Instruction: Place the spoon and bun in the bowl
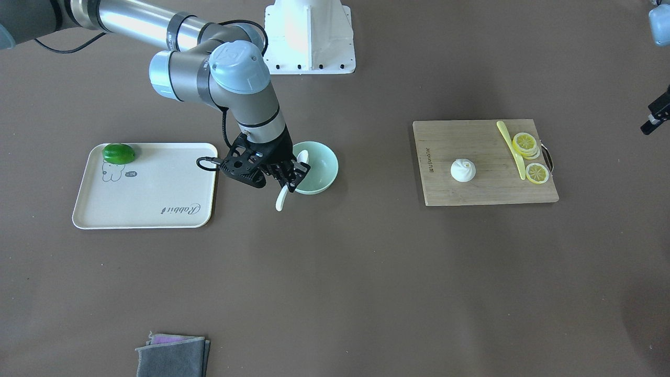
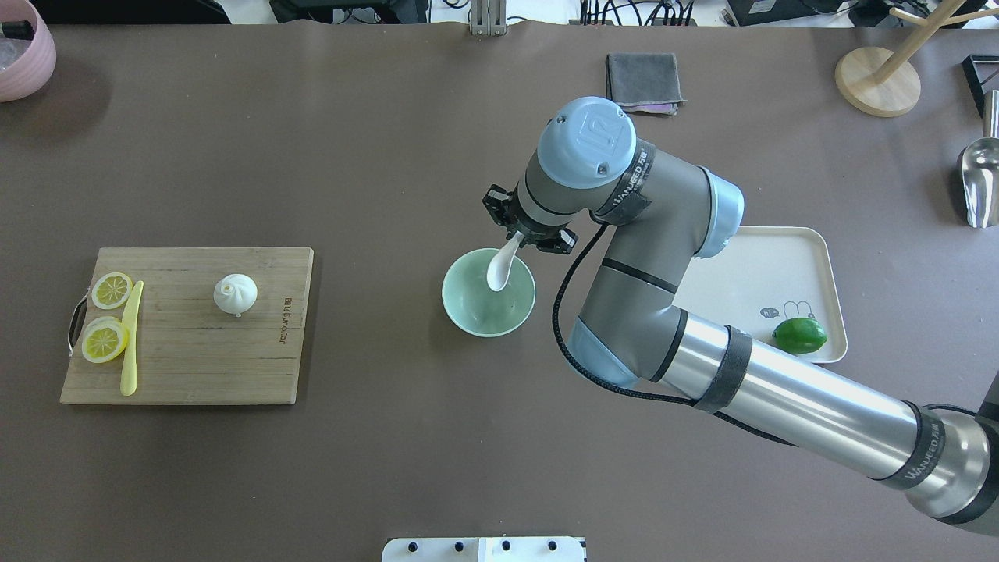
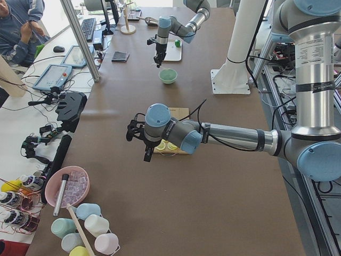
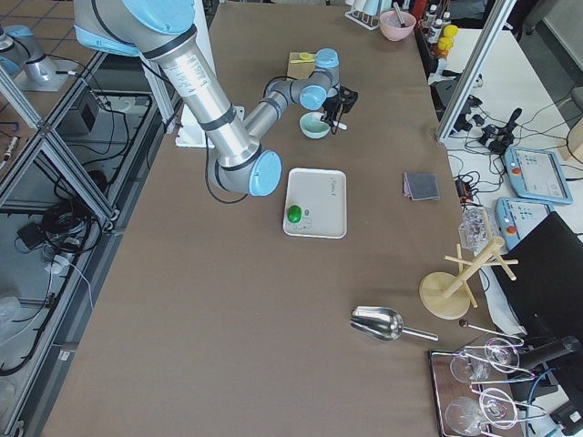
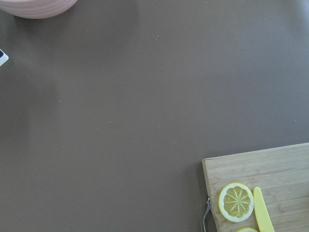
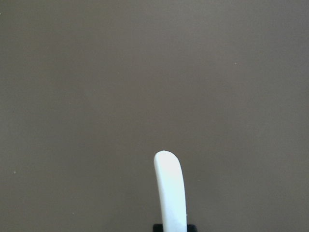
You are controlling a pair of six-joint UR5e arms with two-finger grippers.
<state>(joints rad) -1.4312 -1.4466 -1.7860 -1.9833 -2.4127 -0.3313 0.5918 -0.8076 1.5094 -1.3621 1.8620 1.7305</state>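
My right claw (image 2: 521,234) pinches the spoon (image 2: 498,272) by its handle, long axis slanting from the handle at 1 o'clock to the scoop at 7 o'clock, over the bowl (image 2: 468,318). The bun (image 2: 235,294) sits on the board (image 2: 187,367) at 9 o'clock, and the tray (image 1: 157,212) reads "Rabbit". I cannot tell whether my left claw (image 3: 146,153) is spread.

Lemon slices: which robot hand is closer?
Left. The left gripper hovers beyond the lemon slices' end of the cutting board; the right gripper holds the spoon at the bowl.

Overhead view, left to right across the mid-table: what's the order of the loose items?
lemon slices → bun → bowl → lime. The spoon overlaps the bowl, so it is left out.
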